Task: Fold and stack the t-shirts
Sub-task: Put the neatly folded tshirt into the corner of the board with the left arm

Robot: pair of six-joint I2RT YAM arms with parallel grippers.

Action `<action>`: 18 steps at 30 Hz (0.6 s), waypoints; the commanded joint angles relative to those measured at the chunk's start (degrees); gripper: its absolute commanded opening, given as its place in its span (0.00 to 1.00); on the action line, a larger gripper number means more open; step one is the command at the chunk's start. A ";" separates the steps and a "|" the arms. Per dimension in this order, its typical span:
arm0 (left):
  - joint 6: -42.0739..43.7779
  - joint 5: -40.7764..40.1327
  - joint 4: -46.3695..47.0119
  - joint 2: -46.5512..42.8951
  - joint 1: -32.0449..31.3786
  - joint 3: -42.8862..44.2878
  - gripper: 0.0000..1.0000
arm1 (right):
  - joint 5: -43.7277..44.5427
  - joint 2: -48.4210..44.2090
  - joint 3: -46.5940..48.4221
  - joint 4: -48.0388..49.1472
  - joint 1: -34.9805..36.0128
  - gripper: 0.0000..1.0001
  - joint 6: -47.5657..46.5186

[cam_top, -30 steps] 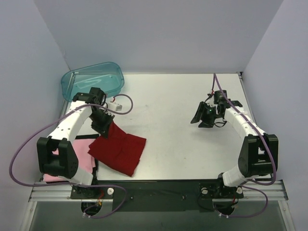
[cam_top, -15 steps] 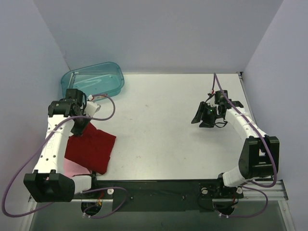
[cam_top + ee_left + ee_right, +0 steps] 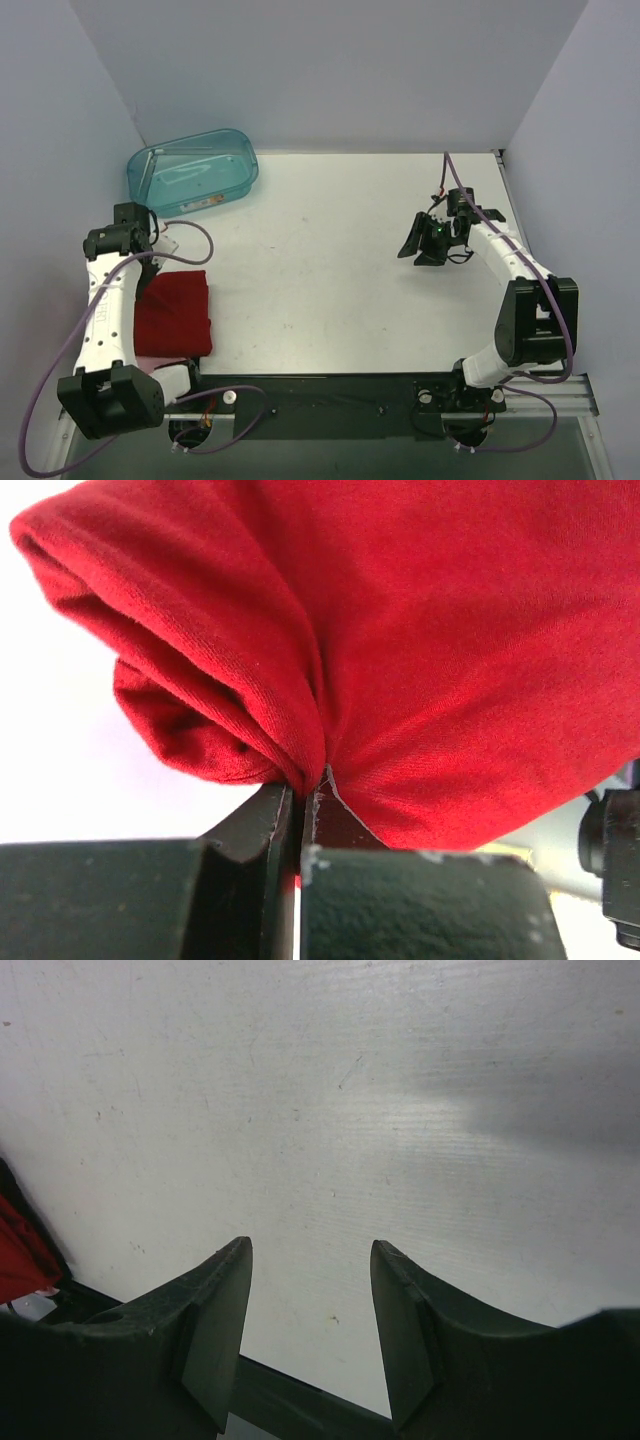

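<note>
**Red shirt pinched at the table's left edge, right arm hanging apart**

Taking the top view as a clock face with the white table [image 3: 340, 260] at its centre, the dark red folded cloth t-shirt [image 3: 175, 312] lies at about 8 o'clock, close to the near left corner. It forms a rough rectangle. A thin strip of the pale pink t-shirt [image 3: 155, 360] shows under its near edge, so the red one rests on top of the pink one.

The left gripper [image 3: 148, 270] meets the red shirt at its far left corner. In the left wrist view the left gripper's [image 3: 305, 792] black fingers are pressed together on a bunched fold of the red cloth [image 3: 430, 660], which gathers into creases at the pinch.

The translucent teal plastic tub [image 3: 195, 167] sits at about 10 o'clock, well apart from the shirts.

The right gripper [image 3: 418, 245] hangs at about 3 o'clock, well apart from both shirts. In the right wrist view its fingers [image 3: 215, 1310] are spread around a gap, with only bare table surface between them, and the right gripper [image 3: 310, 1255] holds nothing.
</note>
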 commanded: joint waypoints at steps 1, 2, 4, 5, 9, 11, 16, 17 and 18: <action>5.72 -6.67 1.92 1.63 1.47 -3.90 0.00 | -2.05 0.56 2.00 -0.28 -0.37 0.47 -0.65; 6.07 -7.63 4.37 2.16 1.99 -4.60 0.00 | -1.97 0.39 1.99 -0.27 -0.46 0.47 -0.74; 7.03 -10.08 7.62 4.10 2.87 -5.83 0.00 | -2.14 0.38 1.82 -0.18 -0.54 0.47 -0.65; 7.39 -10.88 8.60 4.88 3.14 -6.36 0.00 | -2.14 0.30 1.82 -0.10 -0.63 0.47 -0.74; 10.81 -13.26 15.45 6.65 4.45 -9.00 0.00 | -2.05 -0.41 1.21 0.25 -0.90 0.46 -0.74; 12.22 -14.93 18.36 7.79 4.46 -10.93 0.00 | -2.05 -0.49 0.94 0.34 -1.07 0.47 -0.74; 12.75 -17.38 22.83 10.78 5.25 -13.31 0.00 | -2.05 -0.67 0.76 0.34 -1.42 0.47 -0.65; 13.53 -17.65 23.63 10.78 5.25 -14.36 0.00 | -2.14 -0.85 0.85 0.34 -1.42 0.46 -0.74; 13.89 -18.53 25.56 10.87 5.25 -14.89 0.00 | -2.06 -0.85 0.85 0.43 -1.60 0.46 -0.65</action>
